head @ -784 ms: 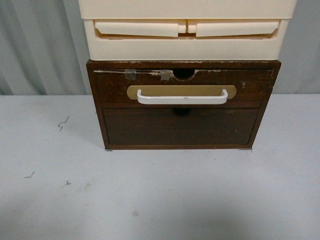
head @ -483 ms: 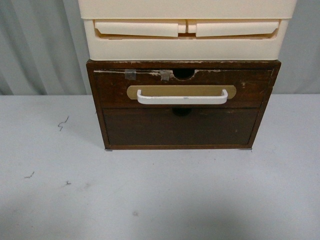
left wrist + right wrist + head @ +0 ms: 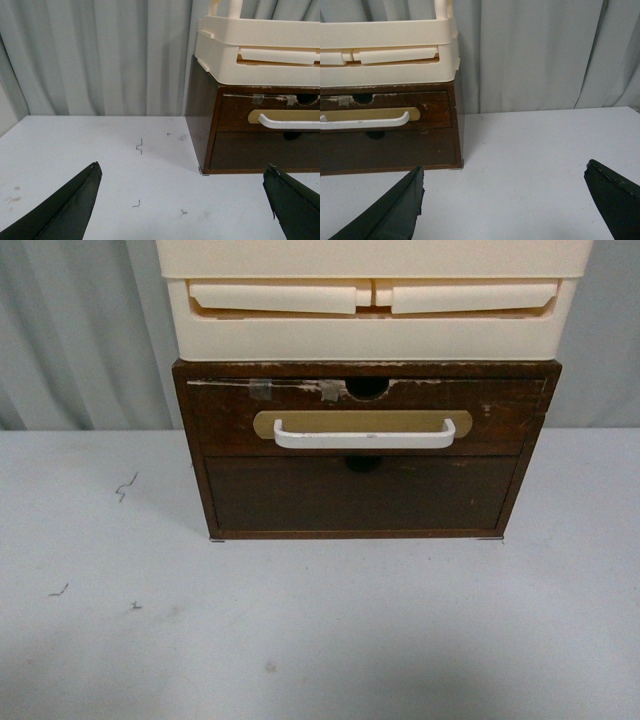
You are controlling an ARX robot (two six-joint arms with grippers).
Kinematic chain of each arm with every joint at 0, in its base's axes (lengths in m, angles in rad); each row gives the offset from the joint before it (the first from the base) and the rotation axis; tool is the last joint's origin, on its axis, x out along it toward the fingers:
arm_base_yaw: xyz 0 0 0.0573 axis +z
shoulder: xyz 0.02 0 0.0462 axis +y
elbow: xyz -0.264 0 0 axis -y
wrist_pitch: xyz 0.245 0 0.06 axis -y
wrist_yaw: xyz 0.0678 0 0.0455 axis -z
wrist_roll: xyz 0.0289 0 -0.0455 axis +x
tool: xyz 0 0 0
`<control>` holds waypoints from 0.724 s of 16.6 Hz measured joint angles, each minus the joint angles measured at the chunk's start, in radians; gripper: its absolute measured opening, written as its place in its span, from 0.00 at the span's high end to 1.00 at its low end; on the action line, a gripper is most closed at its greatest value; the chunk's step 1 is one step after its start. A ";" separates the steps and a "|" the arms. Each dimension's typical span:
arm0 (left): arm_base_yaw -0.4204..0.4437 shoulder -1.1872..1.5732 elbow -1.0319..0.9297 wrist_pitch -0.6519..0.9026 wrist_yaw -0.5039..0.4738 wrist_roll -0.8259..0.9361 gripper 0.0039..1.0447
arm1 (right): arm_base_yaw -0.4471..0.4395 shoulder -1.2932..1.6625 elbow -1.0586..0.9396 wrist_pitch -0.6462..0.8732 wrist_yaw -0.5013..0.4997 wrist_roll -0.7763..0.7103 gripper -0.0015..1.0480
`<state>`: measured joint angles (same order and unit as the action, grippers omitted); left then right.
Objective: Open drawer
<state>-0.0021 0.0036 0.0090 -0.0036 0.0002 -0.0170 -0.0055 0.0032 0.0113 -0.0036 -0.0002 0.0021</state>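
The drawer (image 3: 500, 412) is the upper front of a dark brown wooden cabinet at the back of the table. It is shut and flush, with a white bar handle (image 3: 364, 436) on a tan oval plate and a taped, notched top edge. It also shows in the left wrist view (image 3: 235, 111) and the right wrist view (image 3: 435, 105). Neither arm is in the front view. My left gripper (image 3: 182, 172) is open and empty over the table, short of the cabinet's left corner. My right gripper (image 3: 502, 172) is open and empty, short of its right corner.
A plain dark handleless panel (image 3: 360, 492) sits below the drawer. A cream plastic drawer unit (image 3: 372, 300) stands on top of the cabinet. The white table (image 3: 320, 630) bears small dark scratch marks (image 3: 125, 486) at the left. A grey curtain (image 3: 100, 55) hangs behind.
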 joint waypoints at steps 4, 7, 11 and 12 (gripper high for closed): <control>-0.035 0.414 0.206 -0.171 -0.074 -0.160 0.06 | 0.079 0.387 0.187 -0.158 0.163 -0.100 0.06; -0.087 0.706 0.293 0.070 0.055 -0.376 0.06 | 0.068 0.658 0.288 0.004 -0.032 0.095 0.06; -0.191 1.110 0.368 0.468 0.131 -0.734 0.06 | 0.119 1.016 0.354 0.322 -0.165 0.425 0.06; -0.229 1.231 0.402 0.579 0.146 -0.834 0.06 | 0.131 1.121 0.374 0.433 -0.224 0.531 0.06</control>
<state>-0.2306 1.2343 0.4114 0.5751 0.1459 -0.8509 0.1257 1.1244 0.3851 0.4294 -0.2237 0.5335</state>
